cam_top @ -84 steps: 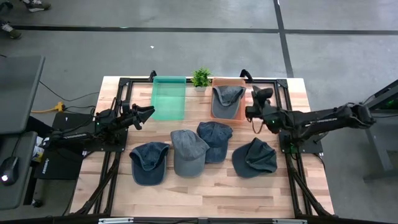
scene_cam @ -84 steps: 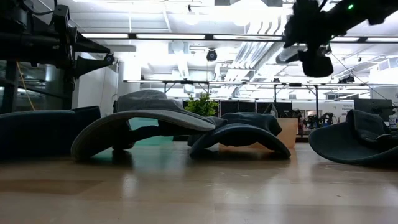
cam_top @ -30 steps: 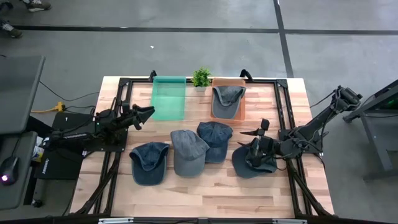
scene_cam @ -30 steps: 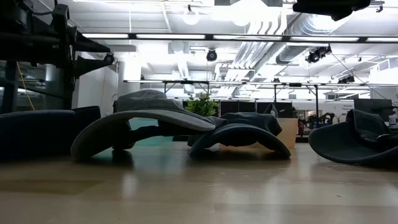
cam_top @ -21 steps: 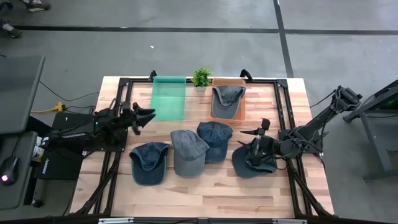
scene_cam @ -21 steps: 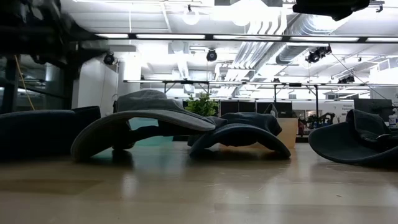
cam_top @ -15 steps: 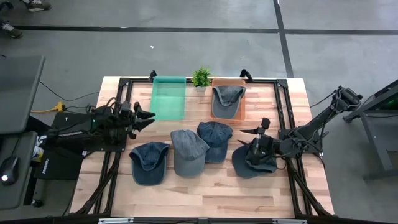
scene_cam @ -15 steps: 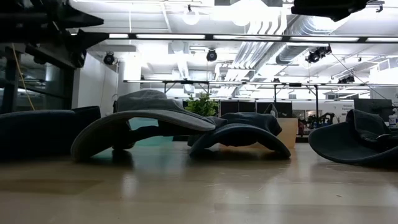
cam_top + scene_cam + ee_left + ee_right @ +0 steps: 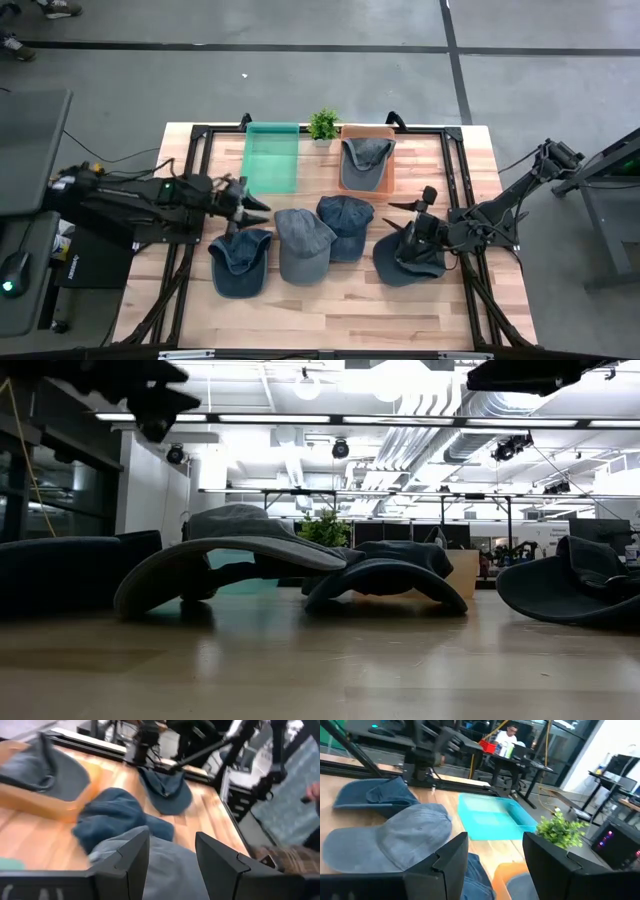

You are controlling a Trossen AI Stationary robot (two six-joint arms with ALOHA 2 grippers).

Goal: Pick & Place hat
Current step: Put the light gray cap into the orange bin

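Several denim caps lie on the table. One lies upside down at the left (image 9: 240,262), then a grey-blue one (image 9: 303,243), a dark blue one (image 9: 345,224), and another upside down at the right (image 9: 408,256). A fifth cap (image 9: 365,154) rests in the orange bin (image 9: 345,180). My left gripper (image 9: 256,206) is open and hovers by the far edge of the leftmost cap; its wrist view (image 9: 170,860) looks over the grey-blue cap (image 9: 170,872). My right gripper (image 9: 406,214) is open above the rightmost cap's far edge, not seen in its wrist view (image 9: 495,865).
A green bin (image 9: 272,157) and a small plant (image 9: 322,125) stand at the far edge beside the orange bin. Black frame rails (image 9: 190,245) run along both table sides. Bare wood (image 9: 330,315) lies along the near edge. A person sits in the room beyond (image 9: 507,740).
My left arm has swung out from the table's left side toward the middle, reaching over the far edge of the leftmost cap. Its gripper has turned to face across the table. The caps have not moved.
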